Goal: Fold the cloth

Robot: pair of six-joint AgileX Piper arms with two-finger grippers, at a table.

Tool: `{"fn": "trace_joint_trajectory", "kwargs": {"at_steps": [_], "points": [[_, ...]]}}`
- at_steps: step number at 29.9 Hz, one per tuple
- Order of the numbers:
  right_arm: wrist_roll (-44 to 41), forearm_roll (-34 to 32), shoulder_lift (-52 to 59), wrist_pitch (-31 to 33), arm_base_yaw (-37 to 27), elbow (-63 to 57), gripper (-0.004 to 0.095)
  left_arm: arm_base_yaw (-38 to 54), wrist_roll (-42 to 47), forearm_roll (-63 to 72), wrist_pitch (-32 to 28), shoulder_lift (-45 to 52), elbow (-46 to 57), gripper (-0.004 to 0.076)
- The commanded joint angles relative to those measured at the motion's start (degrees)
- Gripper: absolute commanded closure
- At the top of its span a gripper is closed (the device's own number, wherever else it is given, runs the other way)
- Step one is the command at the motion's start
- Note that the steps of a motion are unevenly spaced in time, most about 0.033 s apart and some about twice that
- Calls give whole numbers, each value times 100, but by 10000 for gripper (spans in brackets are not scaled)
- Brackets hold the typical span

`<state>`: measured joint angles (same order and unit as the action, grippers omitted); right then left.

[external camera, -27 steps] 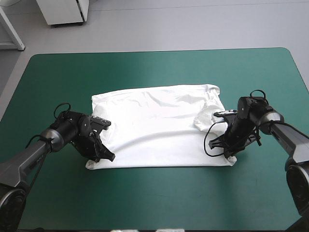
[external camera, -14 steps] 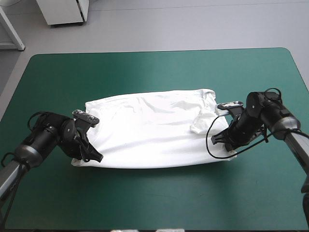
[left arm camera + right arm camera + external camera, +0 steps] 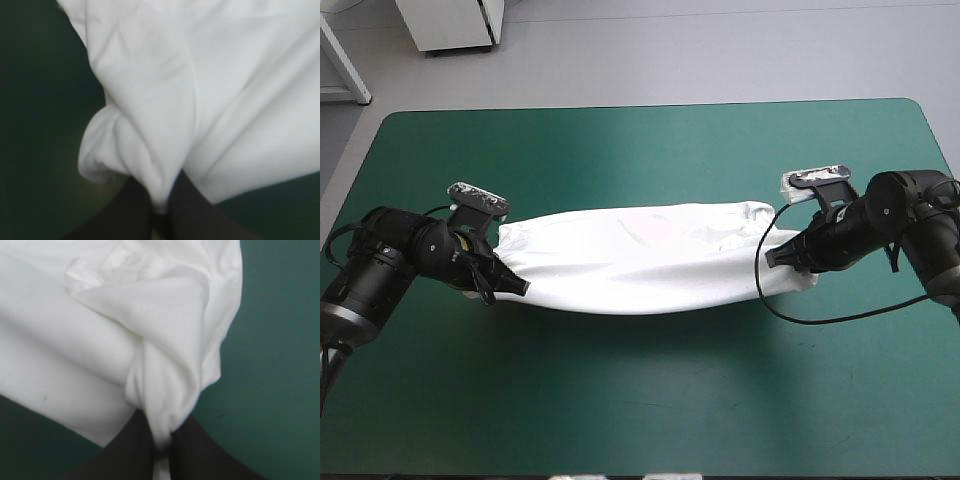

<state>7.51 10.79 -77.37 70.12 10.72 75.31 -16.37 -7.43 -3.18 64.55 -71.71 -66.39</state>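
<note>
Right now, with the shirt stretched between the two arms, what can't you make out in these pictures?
High view: the underside of the T-shirt, hidden by its own upper layer.
Left wrist view: how many layers the left tool pinches; bunched folds cover the spot.
Right wrist view: the same at the right tool.
Both wrist views: the T-shirt's far end, cut off by the picture's edge.

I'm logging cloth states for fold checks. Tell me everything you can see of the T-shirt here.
The T-shirt is white, thin and soft-looking, with no print visible. It is drawn out into a long band across the middle of the teal-green cover, running left to right. The left gripper is shut on one end, the right gripper on the other; the fabric gathers into creases at both pinches. Whether its sagging middle touches the cover cannot be told.
</note>
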Motion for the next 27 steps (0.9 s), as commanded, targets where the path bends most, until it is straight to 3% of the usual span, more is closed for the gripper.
{"fn": "trace_joint_trajectory", "kwargs": {"at_steps": [1,13,27], "points": [[1,-243,173,-636,-3,343,925,-19,139,-95,-566,164,-374,733],[-105,-440,-744,-1889,-3,370,925,-19,932,-1409,-2038,-153,-385,733],[-105,-452,-1875,-3246,-3,370,925,-19,998,-1590,-2776,-1758,-385,733]]}}
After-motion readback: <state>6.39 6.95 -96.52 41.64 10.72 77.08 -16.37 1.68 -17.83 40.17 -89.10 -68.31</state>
